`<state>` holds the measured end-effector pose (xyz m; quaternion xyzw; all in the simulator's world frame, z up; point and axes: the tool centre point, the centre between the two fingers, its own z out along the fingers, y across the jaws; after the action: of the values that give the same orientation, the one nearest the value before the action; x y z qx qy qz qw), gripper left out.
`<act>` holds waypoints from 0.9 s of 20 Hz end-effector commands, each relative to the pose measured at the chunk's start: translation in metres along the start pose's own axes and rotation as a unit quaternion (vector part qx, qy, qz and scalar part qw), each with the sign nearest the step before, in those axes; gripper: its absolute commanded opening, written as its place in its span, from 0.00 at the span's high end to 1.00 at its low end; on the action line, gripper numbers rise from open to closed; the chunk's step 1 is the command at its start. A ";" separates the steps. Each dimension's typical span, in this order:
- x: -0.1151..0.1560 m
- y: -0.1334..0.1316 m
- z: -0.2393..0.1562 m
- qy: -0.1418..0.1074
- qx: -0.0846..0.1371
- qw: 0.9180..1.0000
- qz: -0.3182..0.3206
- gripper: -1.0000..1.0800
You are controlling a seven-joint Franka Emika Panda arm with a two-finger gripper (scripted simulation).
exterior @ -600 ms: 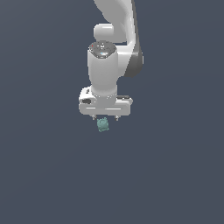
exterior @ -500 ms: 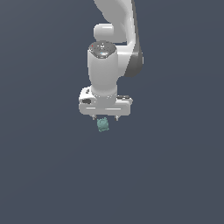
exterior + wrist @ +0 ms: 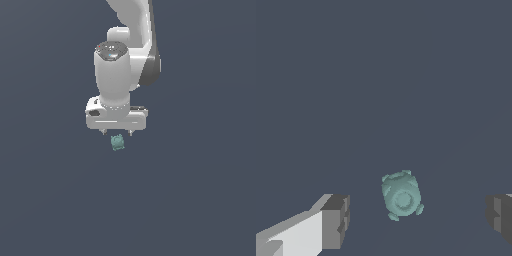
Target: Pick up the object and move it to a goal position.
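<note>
The object [image 3: 117, 143], a tiny teal-green lumpy block, lies on the dark grey floor just below my white gripper [image 3: 117, 134] in the exterior view. The gripper hangs straight over it, open, with its short fingertips spread to either side. In the wrist view the object [image 3: 401, 195] sits between the two grey finger pads [image 3: 336, 220], nearer to that one than to the other pad. Neither pad touches it, and nothing is held in the gripper [image 3: 418, 220].
Plain dark grey floor [image 3: 200, 200] stretches all around with no other objects in view. The white arm [image 3: 131, 30] rises from the gripper toward the top of the exterior view.
</note>
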<state>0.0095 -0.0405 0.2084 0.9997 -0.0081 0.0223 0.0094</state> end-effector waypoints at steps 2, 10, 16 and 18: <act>0.000 0.000 0.000 0.000 0.000 1.000 -0.001 0.04; -0.010 0.003 0.021 -0.004 0.001 1.000 -0.022 0.04; -0.030 0.007 0.058 -0.011 0.004 0.998 -0.061 0.04; -0.040 0.009 0.073 -0.013 0.006 0.997 -0.078 0.04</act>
<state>-0.0204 -0.0488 0.1451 0.9983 0.0576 0.0105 0.0059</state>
